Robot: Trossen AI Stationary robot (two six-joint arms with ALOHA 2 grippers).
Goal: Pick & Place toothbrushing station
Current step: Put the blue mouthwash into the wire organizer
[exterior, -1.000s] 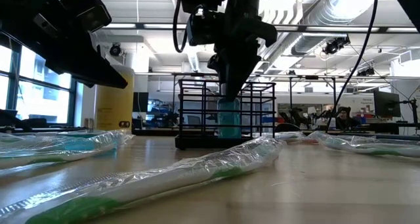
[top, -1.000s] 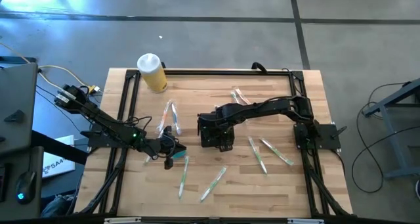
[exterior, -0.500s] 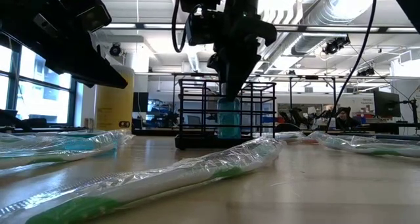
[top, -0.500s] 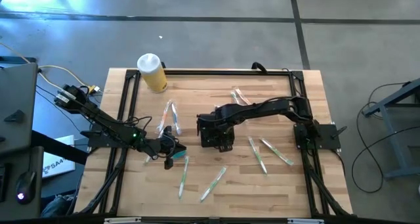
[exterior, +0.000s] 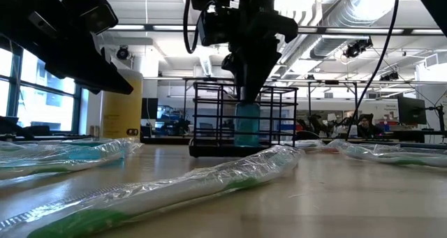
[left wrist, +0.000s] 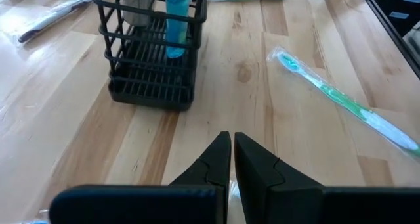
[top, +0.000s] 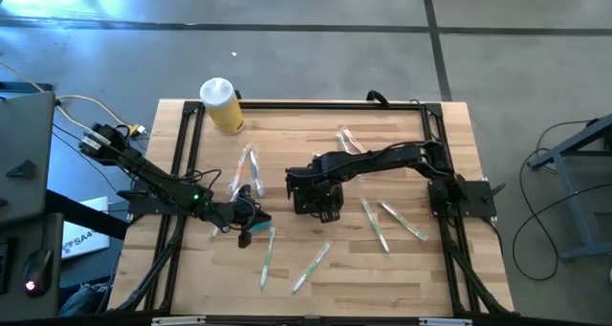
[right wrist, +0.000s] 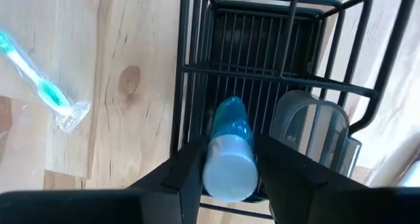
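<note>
The black wire caddy (top: 325, 209) stands on its base at the middle of the table; it also shows in the low view (exterior: 209, 119) and the left wrist view (left wrist: 151, 86). A blue tube with a white end (right wrist: 230, 129) stands inside it next to a clear grey piece (right wrist: 312, 129). My right gripper (right wrist: 228, 178) reaches down into the caddy from above and is shut on the tube. My left gripper (left wrist: 232, 152) (top: 253, 221) is shut and empty, low over the table, left of the caddy. My right gripper pinches the blue tube's white upper end (right wrist: 226, 175) between its two fingers, which point down into the caddy from above. The tube stands upright inside the caddy (exterior: 246, 126). Whether the fingers also touch the caddy's wires cannot be told.
Several wrapped toothbrushes lie around: left of the caddy (top: 244, 168), near the front (top: 266, 259) (top: 311, 267), to the right (top: 375, 226) (top: 406, 221) and behind (top: 346, 140). A yellow cylinder with a white lid (top: 222, 106) stands at the far left corner.
My right gripper has shifted a little with the blue tube, and the caddy has moved slightly along with it in the low view. My left gripper has kept still.
</note>
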